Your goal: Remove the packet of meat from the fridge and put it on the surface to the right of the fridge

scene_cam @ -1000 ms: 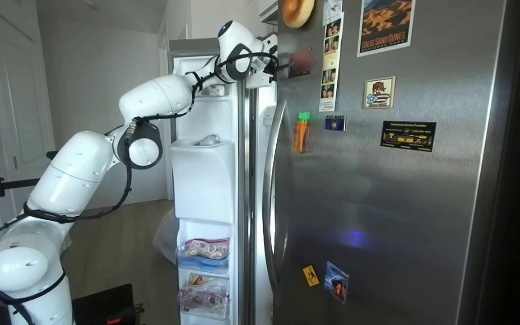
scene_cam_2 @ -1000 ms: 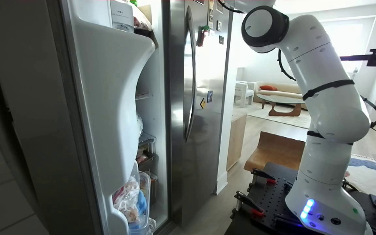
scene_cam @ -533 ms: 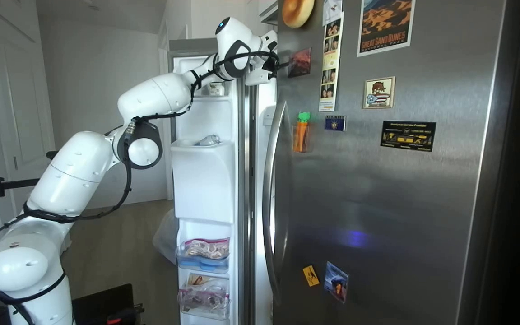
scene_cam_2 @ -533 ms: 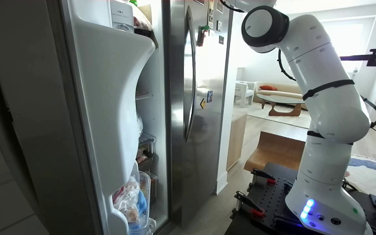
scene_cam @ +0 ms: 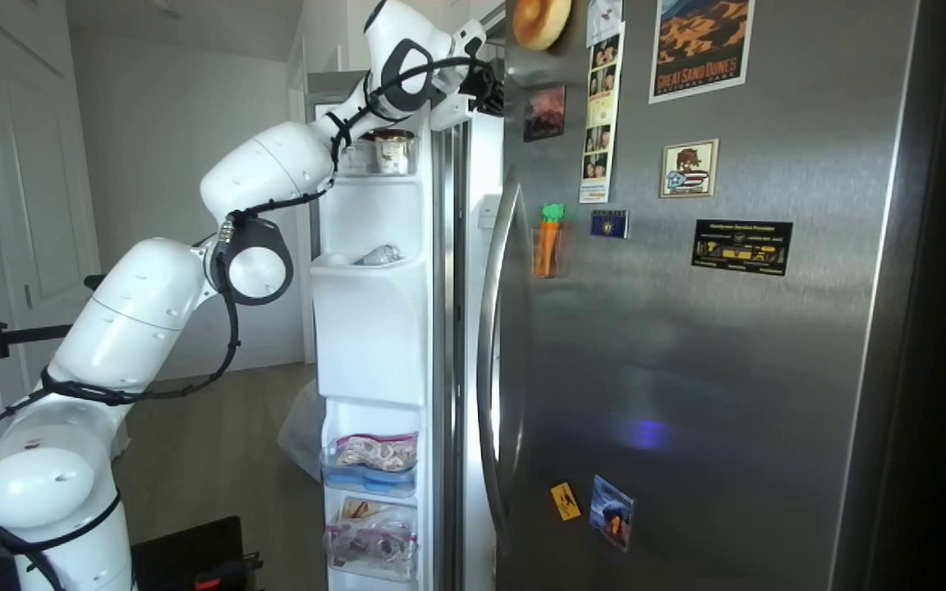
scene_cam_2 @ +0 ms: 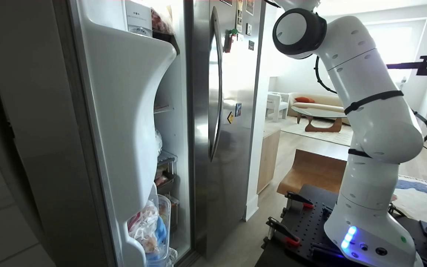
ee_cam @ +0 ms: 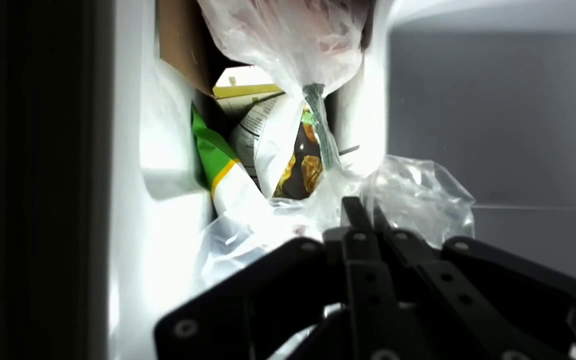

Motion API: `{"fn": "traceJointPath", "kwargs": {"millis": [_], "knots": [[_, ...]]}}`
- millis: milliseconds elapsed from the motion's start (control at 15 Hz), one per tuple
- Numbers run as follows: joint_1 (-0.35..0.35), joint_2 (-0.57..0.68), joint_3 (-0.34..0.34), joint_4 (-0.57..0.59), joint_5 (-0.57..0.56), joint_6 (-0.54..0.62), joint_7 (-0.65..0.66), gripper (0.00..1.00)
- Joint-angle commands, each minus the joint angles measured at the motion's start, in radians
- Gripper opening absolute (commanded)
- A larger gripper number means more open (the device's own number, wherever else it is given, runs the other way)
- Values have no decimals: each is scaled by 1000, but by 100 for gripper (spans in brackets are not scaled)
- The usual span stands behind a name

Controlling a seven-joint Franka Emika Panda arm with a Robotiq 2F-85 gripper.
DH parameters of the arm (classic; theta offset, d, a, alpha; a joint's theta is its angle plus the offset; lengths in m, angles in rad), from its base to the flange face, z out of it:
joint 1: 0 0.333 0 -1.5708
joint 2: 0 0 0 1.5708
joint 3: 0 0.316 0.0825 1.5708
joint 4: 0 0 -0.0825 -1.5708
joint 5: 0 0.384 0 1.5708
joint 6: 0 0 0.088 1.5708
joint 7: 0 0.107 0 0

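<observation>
Inside the fridge [ee_cam: 165,140], wrist view: gripper [ee_cam: 367,212] has its jaws nearly together, thin clear film between the tips. Reads as a pinch on the loose tail of the packet of meat [ee_cam: 293,40]. Tail fans out both sides; twisted neck leads to the lumpy body, deeper in the fridge. Grip choice makes sense: tail is nearest the fridge mouth and clamps thin, body looks too bulky. Risk: film slips or tears under load. Cardboard box [ee_cam: 180,40] and green-and-white bag [ee_cam: 215,150] crowd one side of the fridge compartment, white fridge wall close on the other. Little sideways room; box edge could snag plastic.

In an exterior view, the gripper is up at the fridge top, just beside the inner edge of the closed door [scene_cam: 686,369], tips out of sight. Jar [scene_cam: 393,152] sits in the fridge's open door [scene_cam: 370,328], just under the arm [scene_cam: 272,168]; mind it on the way back. Exit is the slot between the fridge's two doors. Long handle [scene_cam: 486,353] juts from the closed one, so I'd come well out before swinging right.

In an exterior view, the packet [scene_cam_2: 161,22] shows red high in the fridge, not yet out. Wooden cabinet [scene_cam_2: 267,163] stands past the fridge on the closed-door side; could be the drop surface, can't confirm. Swing room looks to be over the floor [scene_cam_2: 239,246] in front of the fridge.
</observation>
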Motion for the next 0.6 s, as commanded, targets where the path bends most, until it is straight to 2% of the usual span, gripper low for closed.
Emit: {"fn": "traceJointPath", "kwargs": {"millis": [0, 533], "knots": [[37, -33, -38, -15, -58, 24, 52, 0], [102, -46, -81, -21, -168, 27, 120, 0]]}}
